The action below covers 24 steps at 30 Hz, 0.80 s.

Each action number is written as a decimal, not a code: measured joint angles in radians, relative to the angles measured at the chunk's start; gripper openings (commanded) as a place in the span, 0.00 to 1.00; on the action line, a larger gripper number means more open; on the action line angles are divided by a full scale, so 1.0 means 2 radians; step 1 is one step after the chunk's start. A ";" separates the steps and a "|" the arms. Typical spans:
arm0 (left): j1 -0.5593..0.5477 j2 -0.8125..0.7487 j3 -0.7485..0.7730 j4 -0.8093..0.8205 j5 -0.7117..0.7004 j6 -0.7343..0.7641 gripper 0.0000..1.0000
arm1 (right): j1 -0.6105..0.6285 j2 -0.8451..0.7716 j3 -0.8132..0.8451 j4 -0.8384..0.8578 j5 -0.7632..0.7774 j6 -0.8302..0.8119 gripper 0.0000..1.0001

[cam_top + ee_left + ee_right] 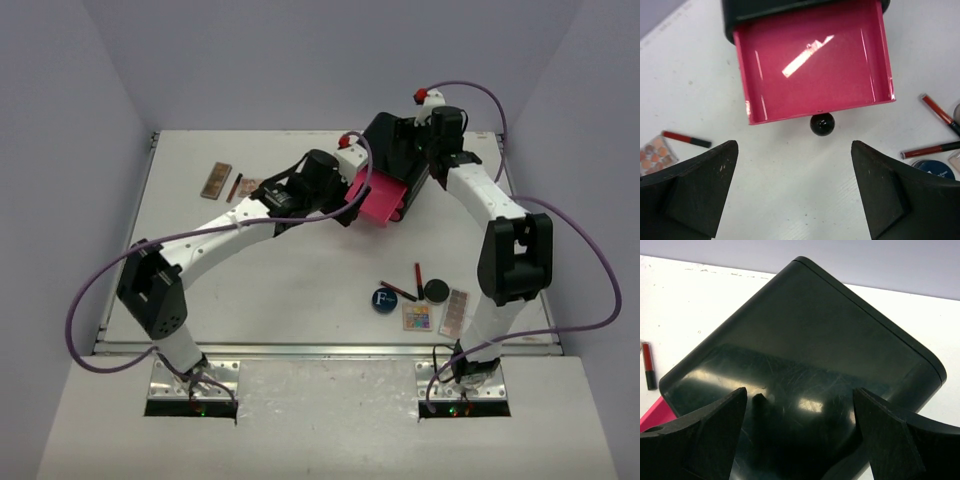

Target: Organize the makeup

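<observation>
The makeup lies in two groups. Near the right arm's base are a blue compact, a small black compact, two pencils and two palettes. At the far left lie a brown palette and a pencil. The black box has one pink drawer pulled out, and nothing lies in it. My left gripper is open just in front of the drawer's black knob, not touching it. My right gripper stands open over the box top.
In the left wrist view a pencil and a palette lie left of the drawer. Two more pencils and the blue compact lie to its right. Purple cables loop beside both arms.
</observation>
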 measured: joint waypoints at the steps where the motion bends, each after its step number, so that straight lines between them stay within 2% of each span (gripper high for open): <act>1: 0.002 -0.015 0.001 -0.001 -0.004 0.000 0.91 | 0.000 -0.002 -0.001 -0.001 -0.003 0.001 0.87; 4: 0.032 -0.054 0.018 -0.005 0.013 0.001 0.83 | 0.000 -0.006 -0.002 -0.009 -0.011 0.004 0.86; 7: 0.115 -0.079 0.031 0.000 0.049 0.002 0.68 | 0.000 -0.013 -0.003 -0.021 -0.022 0.012 0.85; 10: 0.201 -0.078 0.029 0.014 0.060 0.016 0.60 | 0.000 -0.031 -0.017 -0.028 -0.031 0.019 0.84; 13: 0.252 -0.063 -0.002 0.033 0.060 0.032 0.53 | 0.001 -0.058 -0.030 -0.032 -0.036 0.023 0.83; 17: 0.276 0.001 -0.025 0.043 0.068 0.059 0.49 | 0.004 -0.099 -0.043 -0.025 -0.041 0.023 0.83; 24: 0.309 0.167 0.032 0.015 0.092 0.080 0.37 | 0.019 -0.165 -0.088 -0.005 -0.046 0.024 0.82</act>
